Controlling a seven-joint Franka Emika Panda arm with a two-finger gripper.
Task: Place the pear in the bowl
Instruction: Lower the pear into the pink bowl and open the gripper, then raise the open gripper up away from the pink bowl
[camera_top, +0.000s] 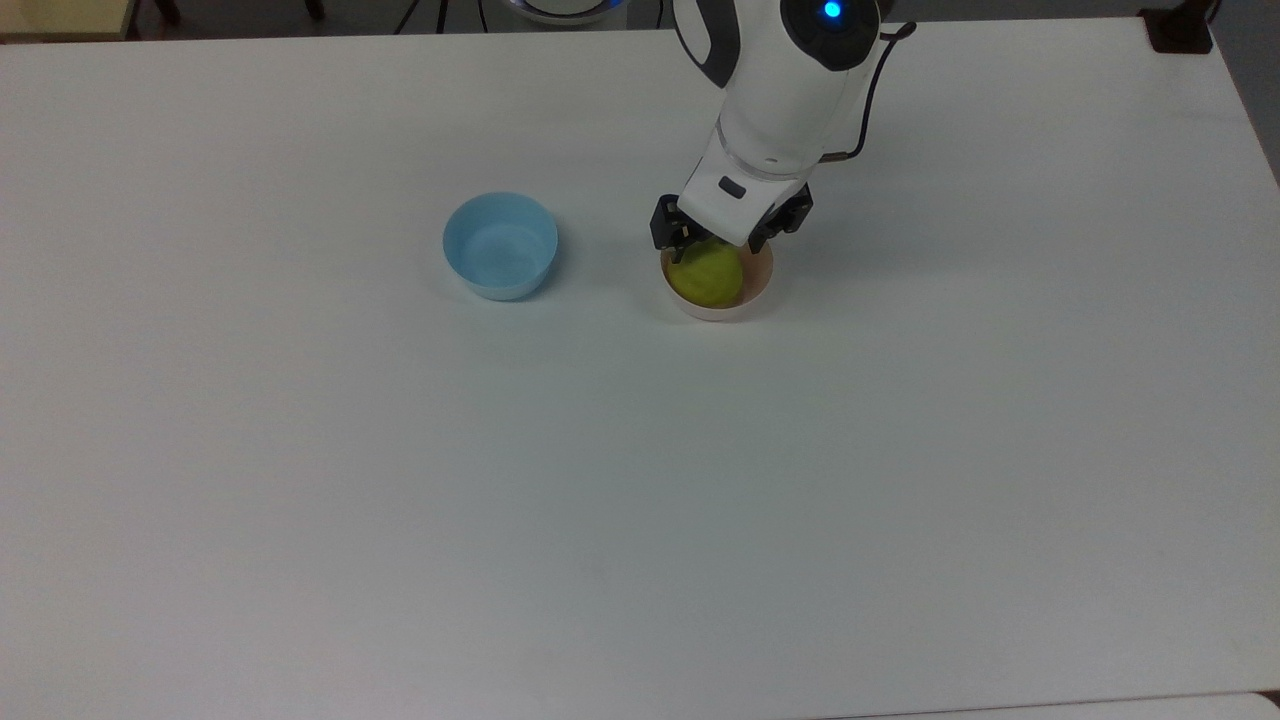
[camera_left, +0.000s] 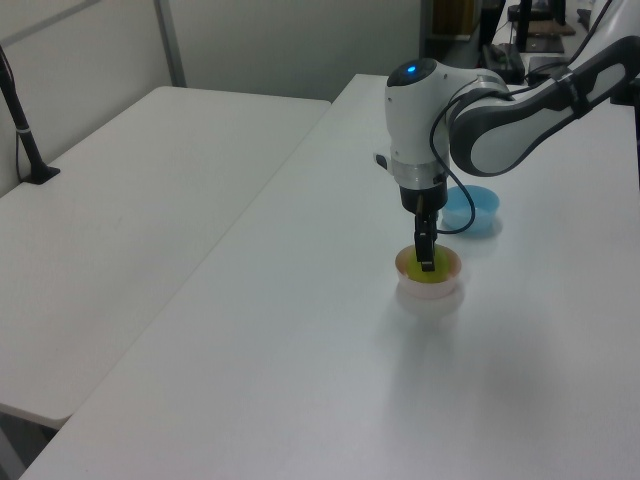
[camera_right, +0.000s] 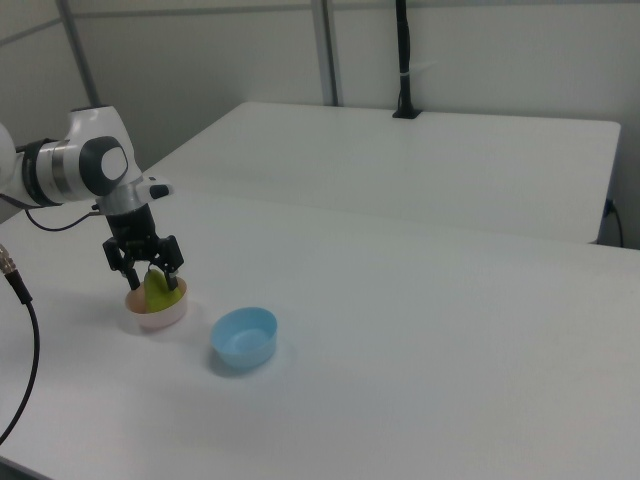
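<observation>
The yellow-green pear (camera_top: 706, 272) lies inside the pale pink bowl (camera_top: 760, 283), leaning toward the top view's left. It also shows in the bowl (camera_left: 430, 291) in the left view and the bowl (camera_right: 160, 316) in the right view. My gripper (camera_top: 722, 245) hangs just above the bowl. It is open, with its dark fingers (camera_right: 174, 270) spread on either side of the pear's (camera_right: 157, 289) top. In the left view one finger (camera_left: 427, 250) covers the middle of the pear (camera_left: 437, 269).
A light blue bowl (camera_top: 500, 245) stands on the white table (camera_top: 640, 480), a short way to the top view's left of the pink bowl. A second white table (camera_left: 130, 200) adjoins on the left view's left. A black post (camera_right: 402, 60) stands on the far table.
</observation>
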